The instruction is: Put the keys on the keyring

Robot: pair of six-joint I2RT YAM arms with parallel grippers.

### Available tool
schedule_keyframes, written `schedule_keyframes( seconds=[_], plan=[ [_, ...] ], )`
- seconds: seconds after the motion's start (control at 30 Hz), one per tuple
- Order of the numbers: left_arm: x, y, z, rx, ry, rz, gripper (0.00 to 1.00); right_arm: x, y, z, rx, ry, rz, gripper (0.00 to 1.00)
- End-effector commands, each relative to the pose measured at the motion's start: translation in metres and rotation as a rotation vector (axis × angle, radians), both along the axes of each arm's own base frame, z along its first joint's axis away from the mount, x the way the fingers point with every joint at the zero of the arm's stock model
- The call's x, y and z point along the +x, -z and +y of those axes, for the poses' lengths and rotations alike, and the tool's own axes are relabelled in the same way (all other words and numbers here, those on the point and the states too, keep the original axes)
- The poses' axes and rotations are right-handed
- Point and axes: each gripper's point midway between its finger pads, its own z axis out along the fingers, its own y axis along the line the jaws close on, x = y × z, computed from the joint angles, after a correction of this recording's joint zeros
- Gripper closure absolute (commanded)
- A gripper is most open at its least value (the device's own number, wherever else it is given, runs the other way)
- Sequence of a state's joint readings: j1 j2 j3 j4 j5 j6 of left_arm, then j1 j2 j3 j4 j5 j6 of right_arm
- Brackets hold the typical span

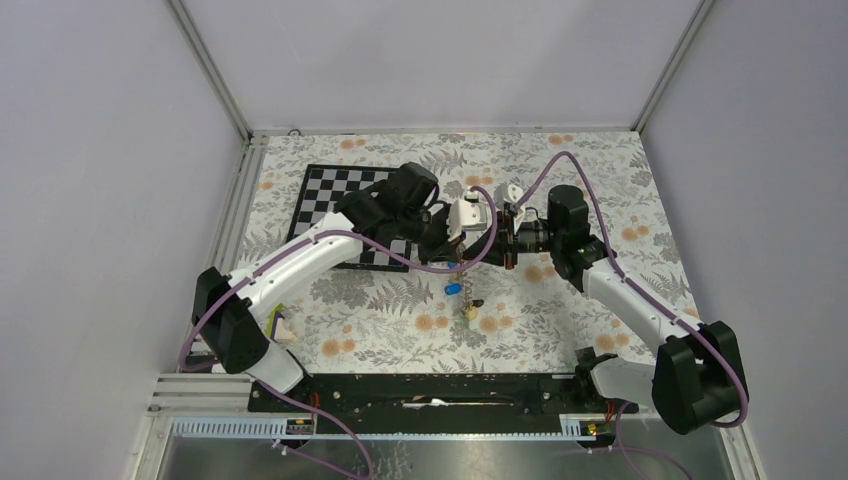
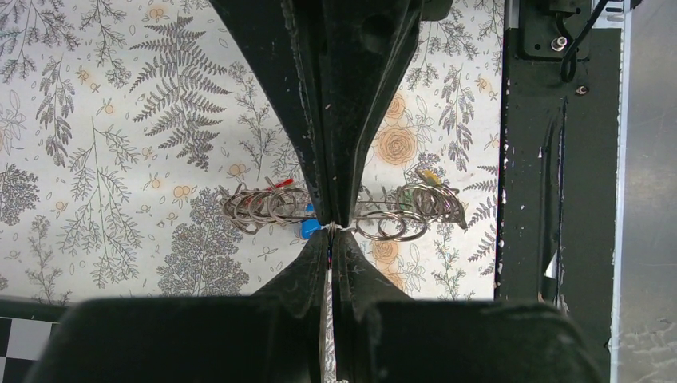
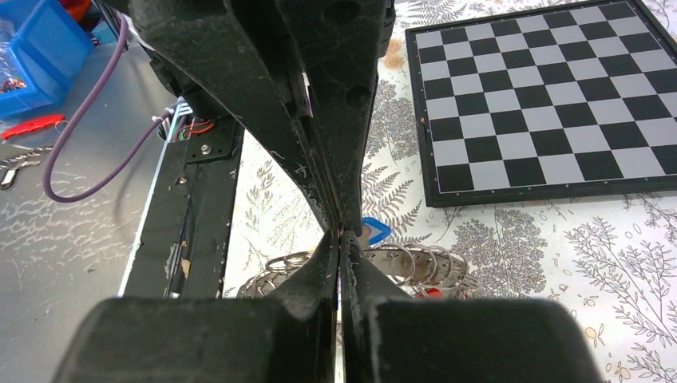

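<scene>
Enclosure: pale grey wall panels on aluminium framing on three sides. Fern-and-flower tablecloth (image 1: 600, 330) covered the table. Chessboard (image 1: 325, 195) lay flat at upper left of the top view, its right end hidden under the left arm (image 1: 300, 255).

Left arm and right arm (image 1: 630, 300) reached inward and met nose to nose just above frame centre, off the chessboard's lower right corner.

Left gripper (image 2: 331, 227): jaws closed, a thin silver wire of the keyring (image 2: 399, 214) pinched at the very tips. Right gripper (image 3: 339, 233): jaws closed tip to tip. Could not tell whether anything was caught between them.

Keyring, left wrist view: a chain of linked grey rings, long axis running left to right across mid-frame, directly behind the fingertips and extending to both sides of them. Right wrist view: same rings in the lower centre, behind and on both sides of the lower finger. Top view: a thin strand running down the frame from where the grippers met towards lower centre.

Keys noted on the chain in the left wrist view:
- blue key (image 2: 308, 230), just left of the tips, touching the rings
- red key (image 2: 278, 184), at the upper edge of the left ring cluster
- yellow key (image 2: 431, 175), at the upper edge of the right cluster
</scene>
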State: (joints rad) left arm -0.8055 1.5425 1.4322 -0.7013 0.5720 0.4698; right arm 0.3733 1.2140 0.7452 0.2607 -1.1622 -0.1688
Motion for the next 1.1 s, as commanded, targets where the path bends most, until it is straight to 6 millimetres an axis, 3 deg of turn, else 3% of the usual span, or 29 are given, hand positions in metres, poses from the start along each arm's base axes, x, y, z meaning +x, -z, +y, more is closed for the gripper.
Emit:
schedule_keyframes(
  seconds=[0.0,0.3,0.43,0.7,1.07],
  plan=[
    [0.006,-0.035,-0.012,-0.103,0.014,-0.069,1.0,0.0,-0.017,0.004,0.039,-0.009,-0.035,1.0],
    [0.01,-0.078,0.011,-0.33,0.016,-0.126,0.56,0.001,-0.068,-0.003,0.186,-0.004,0.007,1.0],
    [0.012,-0.08,0.015,-0.38,0.024,-0.111,0.47,-0.001,-0.078,-0.004,0.231,-0.009,0.018,1.0],
    [0.011,-0.079,0.006,-0.432,0.071,-0.075,0.47,-0.002,-0.077,-0.005,0.235,-0.008,0.023,1.0],
    [0.008,-0.067,0.007,-0.417,0.104,-0.079,0.79,-0.001,-0.073,-0.006,0.232,-0.002,0.025,1.0]
  ],
)
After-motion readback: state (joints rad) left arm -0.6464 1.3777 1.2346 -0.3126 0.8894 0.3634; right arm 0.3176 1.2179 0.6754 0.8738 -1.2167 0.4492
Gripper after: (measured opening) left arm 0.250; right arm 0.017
